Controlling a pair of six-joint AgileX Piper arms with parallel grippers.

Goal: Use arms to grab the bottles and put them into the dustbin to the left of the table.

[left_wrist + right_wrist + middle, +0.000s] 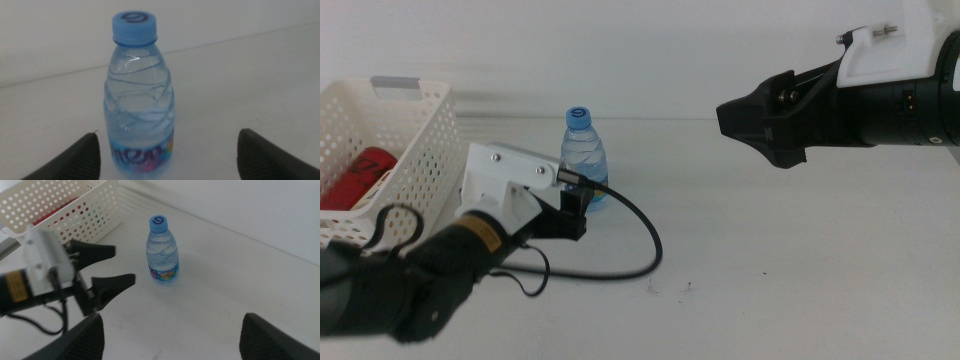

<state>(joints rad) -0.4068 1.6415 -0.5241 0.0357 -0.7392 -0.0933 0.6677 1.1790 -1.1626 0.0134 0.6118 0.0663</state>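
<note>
A small clear water bottle [585,150] with a blue cap stands upright on the white table [800,260]. My left gripper [572,208] is open, low over the table, with its jaws just short of the bottle on the near side. In the left wrist view the bottle [140,100] stands between and beyond the left gripper's [167,134] jaws. A red can [358,175] lies in the white dustbin [420,140] at the left. My right gripper [735,115] hangs open and empty, high at the right. The yellow tea bottle is out of view.
A black cable [645,240] from the left arm loops over the table in front of the bottle. The right wrist view shows the bottle [162,252], the dustbin [75,215], the left gripper [125,264] and the right gripper [172,317].
</note>
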